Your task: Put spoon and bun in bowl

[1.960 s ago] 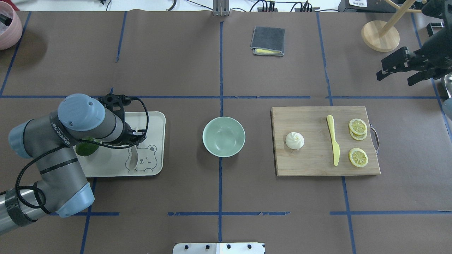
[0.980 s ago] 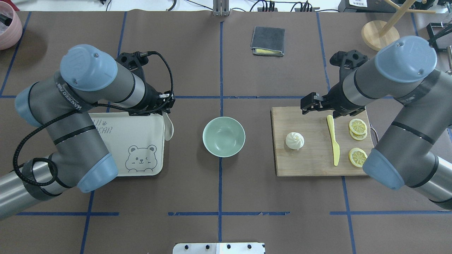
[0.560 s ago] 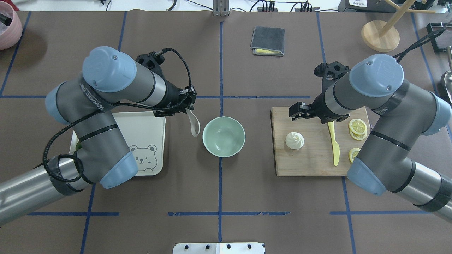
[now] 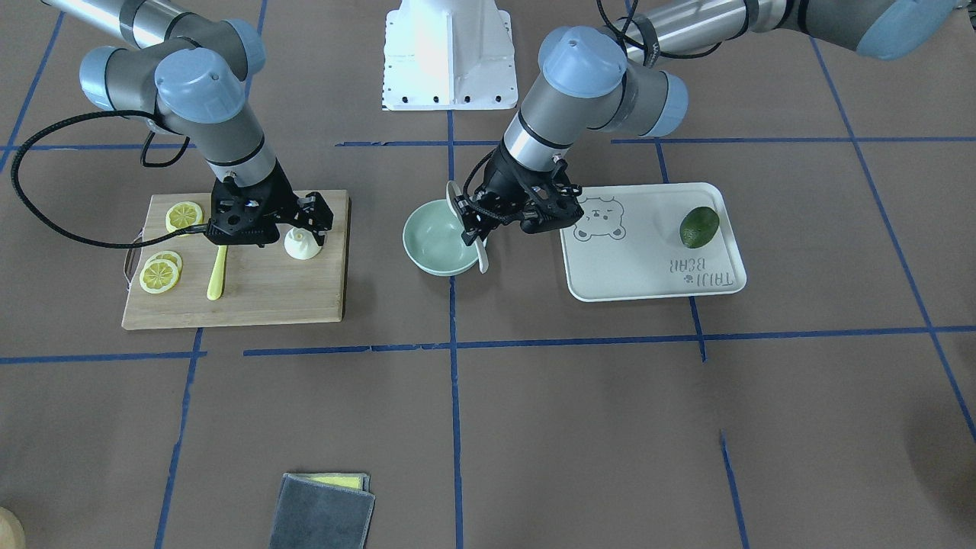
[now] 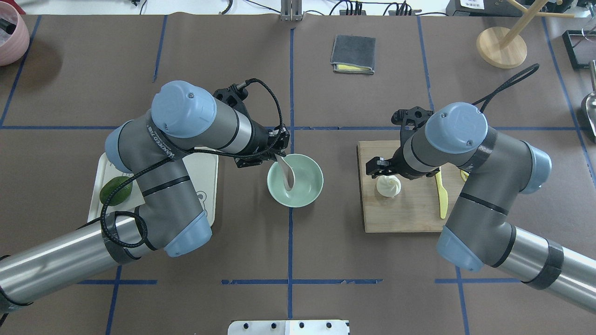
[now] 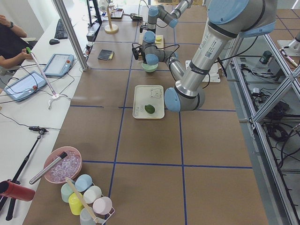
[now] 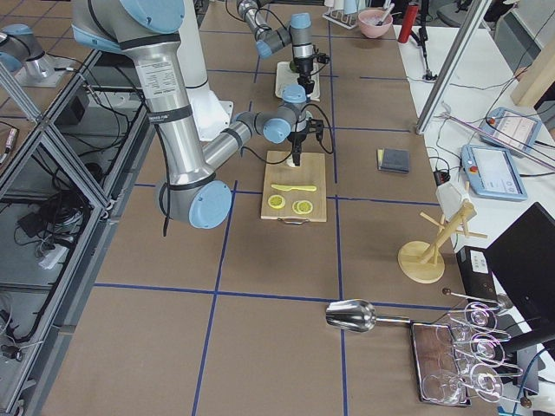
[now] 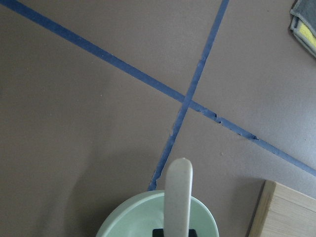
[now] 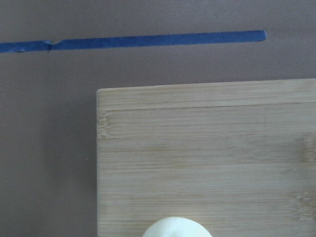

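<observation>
The off-white spoon [image 5: 287,174] is held crosswise in my left gripper [image 5: 280,155], its scoop above the pale mint-green bowl [image 5: 307,190]. The left gripper is shut on the spoon's handle; the spoon [image 8: 178,197] and the bowl's rim [image 8: 121,226] also show in the left wrist view. The white pleated bun [image 5: 390,187] sits on the wooden cutting board [image 5: 409,216]. My right gripper [image 5: 384,174] is open just above the bun, its fingers to either side. From the front, the bun [image 4: 302,245] lies under the right gripper [image 4: 303,227], and the spoon [image 4: 476,242] is above the bowl [image 4: 428,245].
A yellow plastic knife [image 5: 442,200] and lemon slices [image 4: 159,275] lie on the board. A cream bear tray [image 4: 656,271] holds a dark green avocado [image 4: 699,226]. A folded grey cloth [image 5: 353,53] lies at the far side, and a wooden stand [image 5: 501,46] at far right.
My left arm lifted the spoon off the tray and carried it right, over the bowl. My right arm came in from the far right and lowered over the bun.
</observation>
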Available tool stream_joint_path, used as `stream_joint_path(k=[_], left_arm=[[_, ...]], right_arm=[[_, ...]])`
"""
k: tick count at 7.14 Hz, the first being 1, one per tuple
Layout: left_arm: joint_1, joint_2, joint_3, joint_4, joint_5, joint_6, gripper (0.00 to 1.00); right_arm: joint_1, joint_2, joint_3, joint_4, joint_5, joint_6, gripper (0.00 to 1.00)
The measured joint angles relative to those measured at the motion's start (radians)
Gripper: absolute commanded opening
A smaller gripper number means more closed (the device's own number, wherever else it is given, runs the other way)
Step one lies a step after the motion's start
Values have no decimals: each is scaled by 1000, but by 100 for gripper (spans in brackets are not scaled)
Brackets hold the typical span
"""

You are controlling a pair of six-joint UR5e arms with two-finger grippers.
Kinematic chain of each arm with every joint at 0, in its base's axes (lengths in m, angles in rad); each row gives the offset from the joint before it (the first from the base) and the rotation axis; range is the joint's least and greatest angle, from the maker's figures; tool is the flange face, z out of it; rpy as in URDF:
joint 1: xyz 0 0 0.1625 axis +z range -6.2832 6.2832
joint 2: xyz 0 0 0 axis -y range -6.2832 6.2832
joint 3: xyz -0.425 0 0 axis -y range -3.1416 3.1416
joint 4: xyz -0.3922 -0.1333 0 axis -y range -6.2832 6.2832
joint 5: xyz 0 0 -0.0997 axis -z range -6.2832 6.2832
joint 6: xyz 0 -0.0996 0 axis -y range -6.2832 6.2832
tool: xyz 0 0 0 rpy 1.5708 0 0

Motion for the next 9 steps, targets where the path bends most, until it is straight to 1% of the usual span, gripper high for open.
stream_joint_path(k=[1,2,3,4,5,6,7,8,9], left_arm=[[4,-21,25,-4,5,-7,0],[11,-39,53,-19,22,-18,0],[16,-47,72,-36,39,-27,0],[19,-50,82,-44,47,-32,0],[20,-50,85,-47,50,-33,0],[21,-50,87,-48,51,-33,2],[21,-49,87,-48,52,-33,17],[22,-48,88,-47,52,-31,53],[22,-46,88,-47,52,-29,98]], right_arm=[[-4,10,-12,1,0,1,92],[-7,14,-16,1,0,2,64],[-7,16,-17,1,0,3,21],[-8,16,-17,1,0,3,0],[-8,16,-16,1,1,2,0],[-8,15,-15,1,1,1,0],[-8,15,-13,1,1,0,0],[-8,15,-11,1,1,-1,0],[-8,15,-7,1,1,-1,0]])
